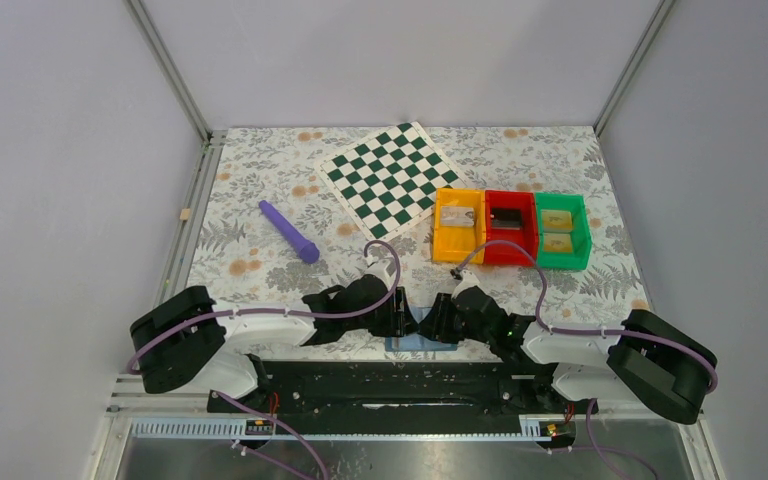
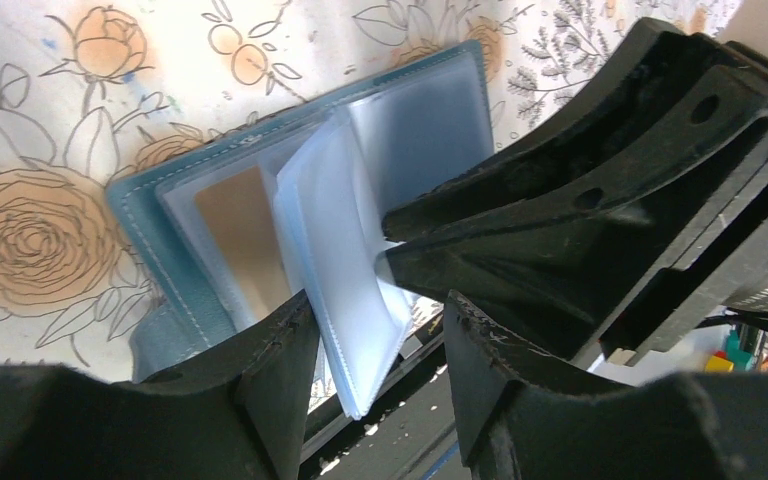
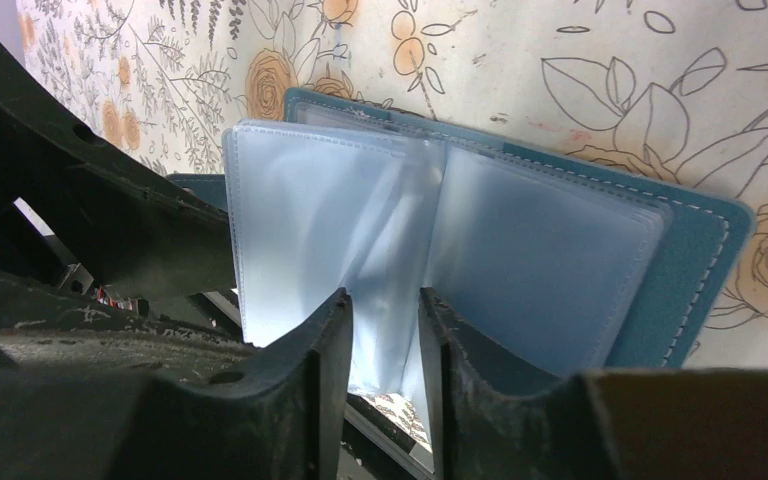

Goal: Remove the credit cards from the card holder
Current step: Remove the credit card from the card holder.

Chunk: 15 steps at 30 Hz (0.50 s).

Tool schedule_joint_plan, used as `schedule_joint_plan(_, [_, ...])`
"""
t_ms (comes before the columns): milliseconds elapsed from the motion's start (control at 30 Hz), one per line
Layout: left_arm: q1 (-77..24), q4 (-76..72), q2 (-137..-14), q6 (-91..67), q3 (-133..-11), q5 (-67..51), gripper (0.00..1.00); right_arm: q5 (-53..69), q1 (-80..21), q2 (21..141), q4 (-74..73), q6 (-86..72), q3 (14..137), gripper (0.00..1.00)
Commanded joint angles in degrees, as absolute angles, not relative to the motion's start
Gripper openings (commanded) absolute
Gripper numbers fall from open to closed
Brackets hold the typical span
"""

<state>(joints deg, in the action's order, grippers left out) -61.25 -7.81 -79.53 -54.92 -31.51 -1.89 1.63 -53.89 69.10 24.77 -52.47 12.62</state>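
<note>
The blue card holder [image 1: 415,343] lies open at the table's near edge between both grippers. In the left wrist view its blue cover [image 2: 145,215] holds clear plastic sleeves, and one yellow-gold credit card [image 2: 240,235] sits in a left-hand sleeve. My left gripper [image 2: 380,330] is open, with a bundle of sleeves standing loose between its jaws. My right gripper [image 3: 385,310] is open only narrowly, with folded sleeves in the gap; the holder's cover [image 3: 695,250] lies to its right. From above, the left gripper [image 1: 403,322] and the right gripper [image 1: 428,325] nearly touch.
An orange bin [image 1: 457,245], a red bin [image 1: 510,250] and a green bin [image 1: 561,260] stand in a row at the right; the green one holds two yellow-gold cards [image 1: 557,218]. A green-white chequered board [image 1: 392,180] lies behind. A purple stick [image 1: 288,231] lies at the left.
</note>
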Motion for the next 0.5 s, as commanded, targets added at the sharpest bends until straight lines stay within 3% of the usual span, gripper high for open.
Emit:
schedule_joint_plan(0, [-61.8,-12.73,-77.38,-54.16,-34.02,-3.94,0.48,4.09,-54.27,69.23,21.05,-50.15,12.63,0.42])
schedule_joint_plan(200, [-61.78,-13.09,-79.26,-54.16,-34.69,-3.78,0.48,5.01,-54.31,68.43,21.16,-49.53,12.6,0.51])
schedule_joint_plan(467, [-61.79,-12.73,-78.87,-54.16,-35.58,-3.82,0.48,0.44,-54.36,56.97,10.15,-49.74,13.14,0.49])
